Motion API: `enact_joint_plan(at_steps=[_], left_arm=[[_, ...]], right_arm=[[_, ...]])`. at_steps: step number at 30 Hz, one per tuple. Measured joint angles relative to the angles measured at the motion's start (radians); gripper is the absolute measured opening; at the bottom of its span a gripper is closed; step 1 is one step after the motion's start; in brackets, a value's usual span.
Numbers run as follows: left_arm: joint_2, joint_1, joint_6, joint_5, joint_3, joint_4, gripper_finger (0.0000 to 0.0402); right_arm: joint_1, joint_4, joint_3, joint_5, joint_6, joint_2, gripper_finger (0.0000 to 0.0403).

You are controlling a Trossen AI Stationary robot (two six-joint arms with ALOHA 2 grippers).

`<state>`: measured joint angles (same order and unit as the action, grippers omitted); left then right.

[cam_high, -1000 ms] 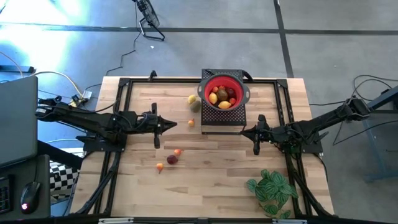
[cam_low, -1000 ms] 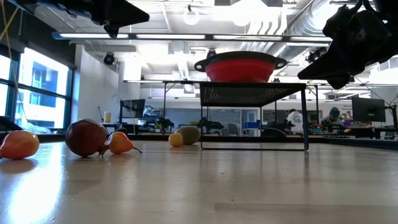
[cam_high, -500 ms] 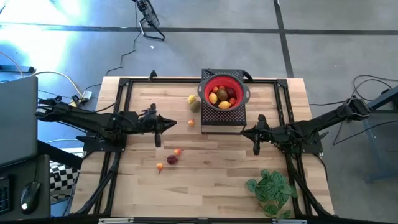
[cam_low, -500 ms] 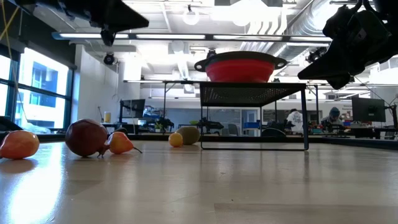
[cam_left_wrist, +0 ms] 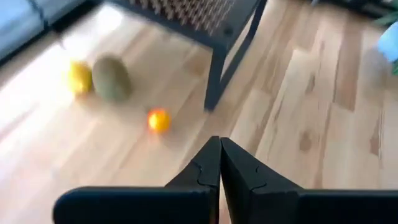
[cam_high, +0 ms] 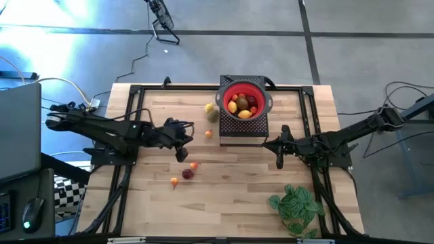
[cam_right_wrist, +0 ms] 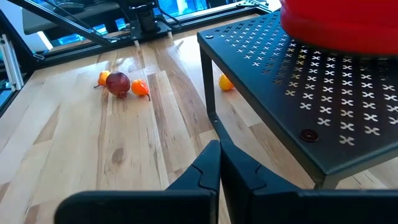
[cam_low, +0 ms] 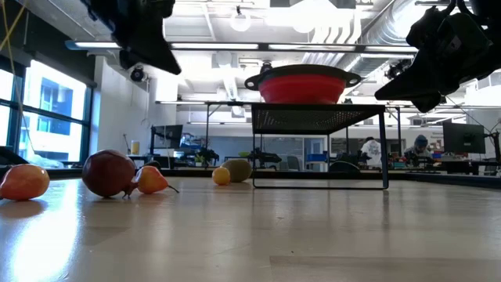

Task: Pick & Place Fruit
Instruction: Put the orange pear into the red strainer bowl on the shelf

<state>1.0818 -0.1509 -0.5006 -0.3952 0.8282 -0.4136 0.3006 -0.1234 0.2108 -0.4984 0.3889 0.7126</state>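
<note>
I see the left hand (cam_high: 188,134) clenched and empty, high above the table, short of the orange fruit (cam_high: 208,133) left of the rack (cam_high: 242,129) (bowl (cam_high: 243,100) on top, holding more). Right hand (cam_high: 267,144) clenched, empty, by the rack.

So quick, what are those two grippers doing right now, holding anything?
Left gripper: shut, holding nothing, above the table.
Right gripper: shut, holding nothing, beside the black stand.

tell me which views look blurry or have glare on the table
Left wrist view: soft with motion blur, the yellow fruit and brownish-green fruit smeared, glare whitening the wooden table. Low view: bright ceiling lights, sheen on the near tabletop. High view: pale glare on the floor, upper left. Right wrist view: sharp.
</note>
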Motion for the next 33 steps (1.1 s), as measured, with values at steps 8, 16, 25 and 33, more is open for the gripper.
enact_joint_plan(at_steps=[8,16,25,33], left_arm=[[0.124,-0.028,-0.187,0.073,0.193,-0.288,0.0005],[0.232,-0.123,-0.216,0.075,0.255,-0.337,0.0005],[0.297,-0.145,-0.216,0.079,0.257,-0.340,0.0006],[0.359,-0.124,-0.307,0.126,0.256,-0.356,0.0084]], right_arm=[[0.000,0.003,0.000,0.000,0.000,0.000,0.0002],[0.000,0.008,0.000,0.000,-0.001,0.000,0.0002],[0.000,0.007,0.000,0.000,-0.001,0.000,0.0002],[0.000,0.008,0.000,0.000,-0.001,0.000,0.0002]])
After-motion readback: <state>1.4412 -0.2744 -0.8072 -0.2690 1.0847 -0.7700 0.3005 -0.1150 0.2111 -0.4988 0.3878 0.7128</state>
